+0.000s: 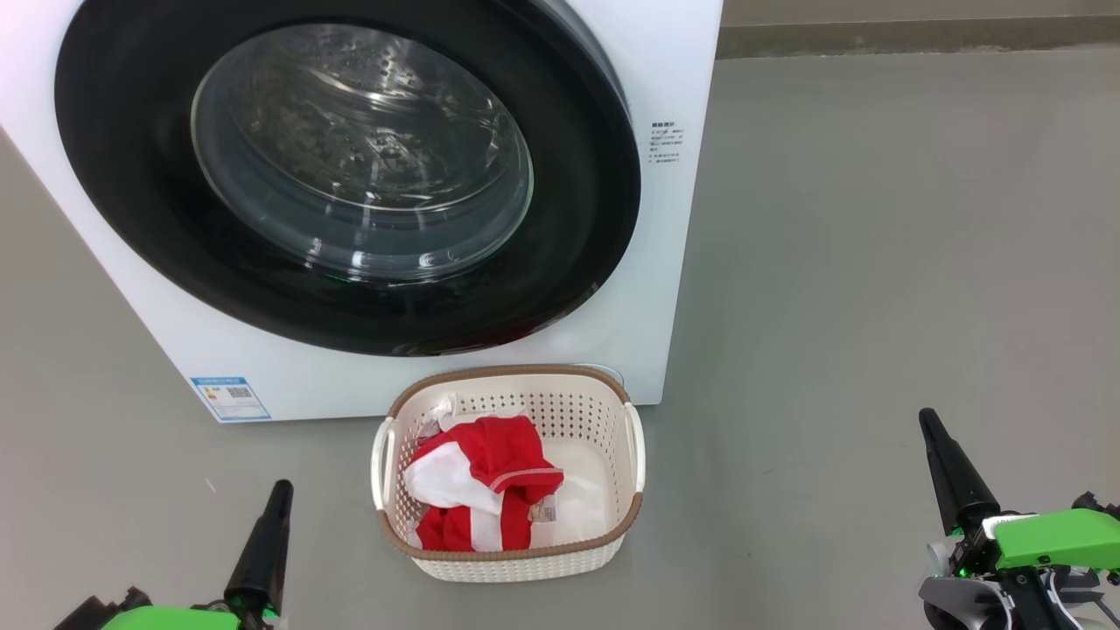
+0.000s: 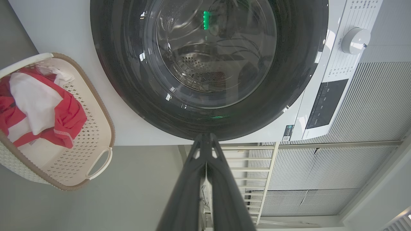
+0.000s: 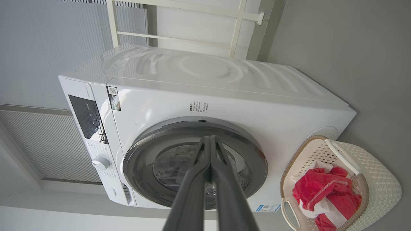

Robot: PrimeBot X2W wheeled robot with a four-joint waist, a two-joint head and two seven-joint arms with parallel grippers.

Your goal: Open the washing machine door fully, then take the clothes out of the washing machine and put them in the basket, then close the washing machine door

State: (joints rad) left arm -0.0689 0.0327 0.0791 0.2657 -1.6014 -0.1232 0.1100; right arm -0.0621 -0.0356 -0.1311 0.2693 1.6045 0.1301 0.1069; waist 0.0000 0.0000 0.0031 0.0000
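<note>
— How many machines do you count beyond your fingertips?
— One washing machine point(image 1: 674, 289) with one round door point(image 1: 131, 175). On it you'll also find one dial point(image 3: 100, 163) and one blue label point(image 1: 230, 398).
— And nearer your fingers?
— You have two grippers, the left gripper point(image 1: 280, 490) and the right gripper point(image 1: 927, 420), with two fingers each. Between them is one basket point(image 1: 516, 560) holding one heap of red-and-white clothes point(image 1: 499, 455). You can't count the separate garments.

The washing machine point(image 1: 306, 376) has a blue label point(image 1: 230, 398) and tiny black print point(image 1: 666, 143); the words are too small to read.
</note>
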